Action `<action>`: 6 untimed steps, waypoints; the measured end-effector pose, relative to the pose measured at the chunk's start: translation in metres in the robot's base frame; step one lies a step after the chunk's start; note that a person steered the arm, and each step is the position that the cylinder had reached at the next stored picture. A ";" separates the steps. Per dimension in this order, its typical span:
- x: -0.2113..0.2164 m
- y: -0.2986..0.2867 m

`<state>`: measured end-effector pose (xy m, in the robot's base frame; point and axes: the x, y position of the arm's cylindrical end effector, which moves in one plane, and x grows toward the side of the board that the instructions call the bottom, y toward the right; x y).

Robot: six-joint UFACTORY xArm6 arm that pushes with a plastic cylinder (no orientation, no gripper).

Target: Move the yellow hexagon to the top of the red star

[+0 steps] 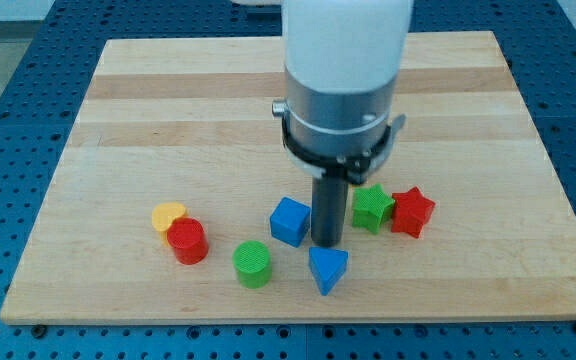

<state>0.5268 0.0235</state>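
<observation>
The red star point(411, 212) lies at the view's right, touching a green star point(371, 207) on its left. The only yellow block point(167, 214) in view sits at the view's left; its shape looks like a heart, and a red cylinder point(187, 242) touches it at its lower right. My tip point(327, 244) rests on the board between a blue cube point(290, 221) on its left and the green star on its right, just above a blue triangle point(328, 269). The tip is far to the right of the yellow block.
A green cylinder point(253, 264) stands near the board's bottom edge, left of the blue triangle. The wooden board point(168, 110) lies on a blue perforated table. The arm's wide white and metal body hides the board's middle top.
</observation>
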 end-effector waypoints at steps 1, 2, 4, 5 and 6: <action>-0.054 0.000; -0.063 0.000; -0.056 0.092; -0.020 0.187; -0.003 0.208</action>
